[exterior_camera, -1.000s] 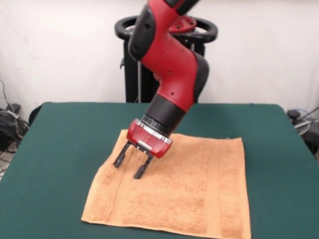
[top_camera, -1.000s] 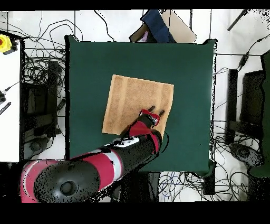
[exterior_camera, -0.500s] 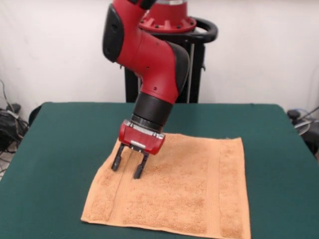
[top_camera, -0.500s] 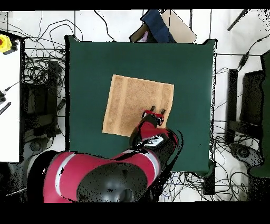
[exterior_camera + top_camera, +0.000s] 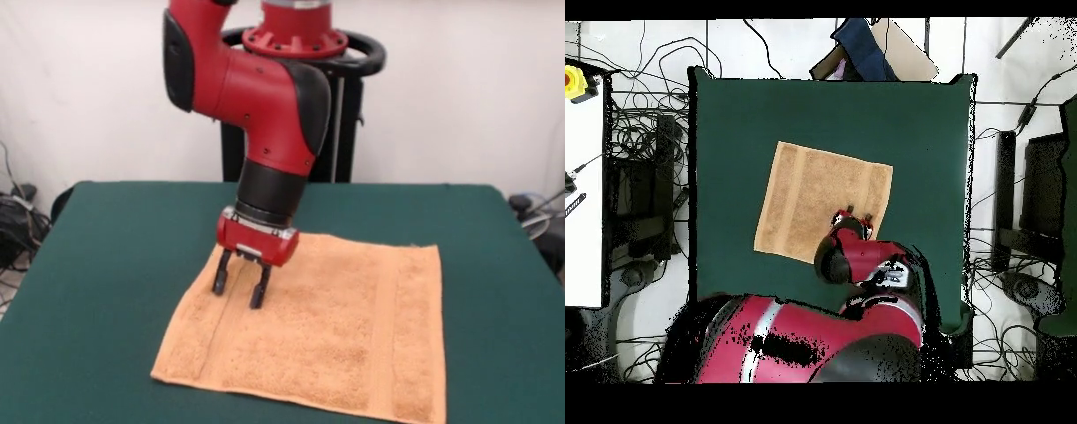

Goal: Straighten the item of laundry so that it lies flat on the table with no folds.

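Note:
The orange-tan towel (image 5: 327, 340) lies spread out on the dark green table (image 5: 106, 291), roughly square, with border bands along two sides. In the overhead view the towel (image 5: 805, 195) sits near the table's (image 5: 735, 130) middle. My gripper (image 5: 238, 291) points down over the towel's left band, fingers apart and open, tips at or just above the cloth with nothing between them. From above, the gripper (image 5: 858, 212) shows at the towel's right part, near its lower edge.
The red arm (image 5: 265, 115) slants down from above and hides part of the towel's far left corner. Cables and black stands (image 5: 645, 190) surround the table on the floor. A white bench (image 5: 580, 180) stands at the overhead view's left edge.
The arm swung more upright and the gripper shifted slightly right in the front view. The towel moved a little with it, its far right corner now farther right. The fingers stayed open.

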### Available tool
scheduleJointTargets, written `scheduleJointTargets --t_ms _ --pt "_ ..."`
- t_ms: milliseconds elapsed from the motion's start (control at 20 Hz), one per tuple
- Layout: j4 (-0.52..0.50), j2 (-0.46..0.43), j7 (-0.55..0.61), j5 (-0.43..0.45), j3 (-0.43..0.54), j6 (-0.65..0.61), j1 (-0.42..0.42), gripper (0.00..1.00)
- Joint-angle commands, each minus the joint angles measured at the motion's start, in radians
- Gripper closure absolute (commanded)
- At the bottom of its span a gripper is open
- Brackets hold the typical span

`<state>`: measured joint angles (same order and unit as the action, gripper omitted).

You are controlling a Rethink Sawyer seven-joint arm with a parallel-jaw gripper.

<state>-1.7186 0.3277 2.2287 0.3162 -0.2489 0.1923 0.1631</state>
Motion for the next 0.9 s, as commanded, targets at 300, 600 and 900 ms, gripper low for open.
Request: scheduleJointTargets --t_ms 300,600,900 --pt "-0.170 0.200 -0.044 0.043 0.351 -0.381 0.103 0.00" --pt "-0.209 0.286 -0.050 0.015 0.412 -0.470 0.149 0.00" --pt "-0.279 0.417 -0.049 -0.024 0.446 -0.582 0.170 0.00"
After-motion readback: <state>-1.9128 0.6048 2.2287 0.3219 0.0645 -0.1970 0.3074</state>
